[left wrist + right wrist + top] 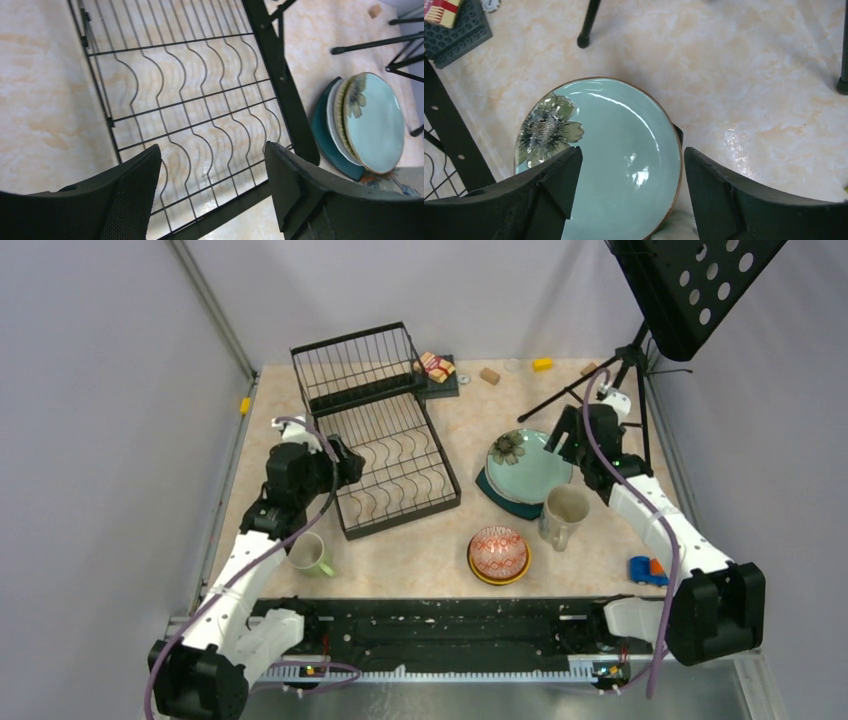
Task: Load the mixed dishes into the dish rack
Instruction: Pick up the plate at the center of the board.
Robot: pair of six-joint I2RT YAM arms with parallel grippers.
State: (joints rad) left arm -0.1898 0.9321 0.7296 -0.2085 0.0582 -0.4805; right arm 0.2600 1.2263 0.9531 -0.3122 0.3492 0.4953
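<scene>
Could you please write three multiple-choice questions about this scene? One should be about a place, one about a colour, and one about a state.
1. Where does the light-green mug stand?
A) at the far right corner of the table
B) on the near left part of the table
C) against the back wall

2. What colour is the top plate of the stack?
A) pale teal with a dark flower
B) red
C) plain black

3. In what state is the dish rack?
A) full of plates
B) lying upside down
C) upright, holding no dishes

Answers:
1 B: the top view shows it just nearer than the rack's near left corner.
2 A: the right wrist view shows it plainly.
3 C: only bare wires show.
</scene>
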